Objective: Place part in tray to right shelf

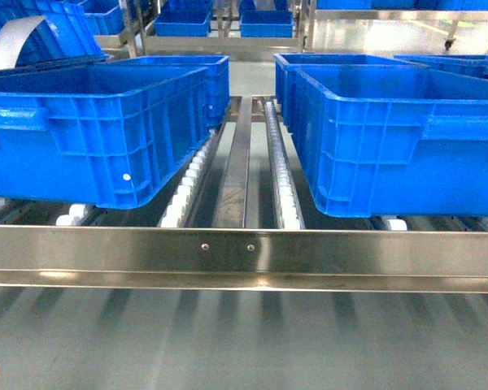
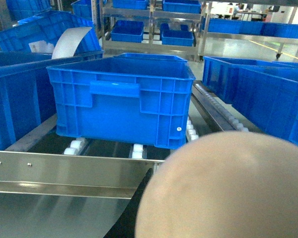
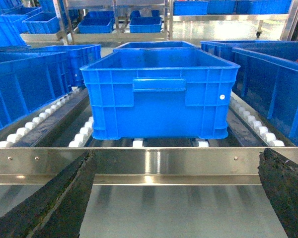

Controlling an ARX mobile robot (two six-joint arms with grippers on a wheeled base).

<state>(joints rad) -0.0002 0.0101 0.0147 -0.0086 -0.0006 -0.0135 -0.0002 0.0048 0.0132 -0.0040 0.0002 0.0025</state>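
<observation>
the right gripper's point(image 3: 174, 198) two dark fingers point(image 3: 54, 198) stand wide apart at the near corners of the right wrist view, released, with nothing between them. ahead of them runs the right shelf's point(image 1: 244, 248) broad steel front rail, and behind it a blue crate point(image 3: 159, 94) sits square on white rollers point(image 3: 35, 121).

the left gripper's fingers are clenched. the left wrist view is filled at near right by a blurred cream-beige rounded surface, the part point(image 2: 228, 188), close to the lens and above the rail.

in the head view two blue crates, left crate point(image 1: 98, 130) and right crate point(image 1: 398, 138), rest on the roller tracks with a bare steel lane between them. the part is visible in the left wrist view.
</observation>
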